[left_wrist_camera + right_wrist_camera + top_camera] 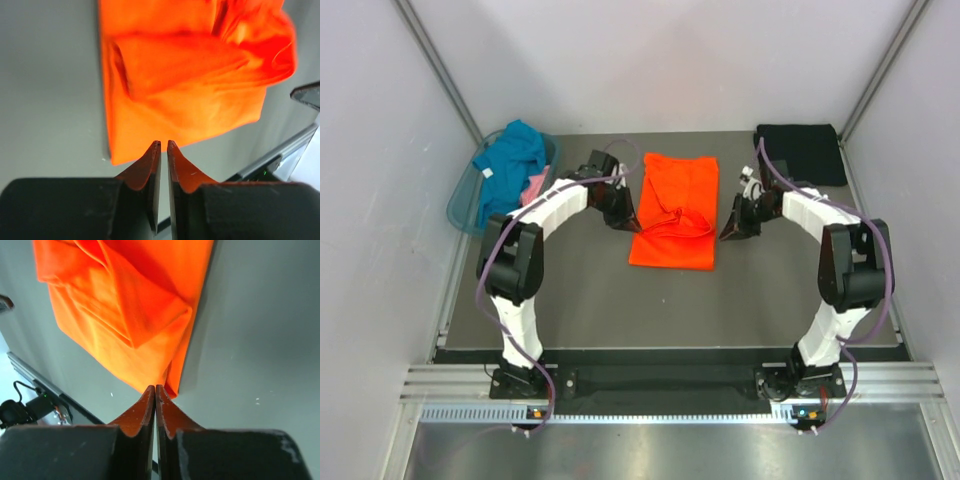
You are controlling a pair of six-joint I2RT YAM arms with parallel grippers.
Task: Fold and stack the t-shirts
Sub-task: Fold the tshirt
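The orange t-shirt lies on the table's middle, folded into a long rectangle with creases and the collar showing across it. My left gripper is just off its left edge, shut and empty; in the left wrist view its fingertips point at the orange t-shirt without holding it. My right gripper is just off the right edge, shut and empty; its tips sit short of the near corner of the orange t-shirt. A folded black t-shirt lies at the back right.
A translucent blue-green basket stands at the back left, holding a teal t-shirt and a pink one. White walls close in the table on the left, the right and the back.
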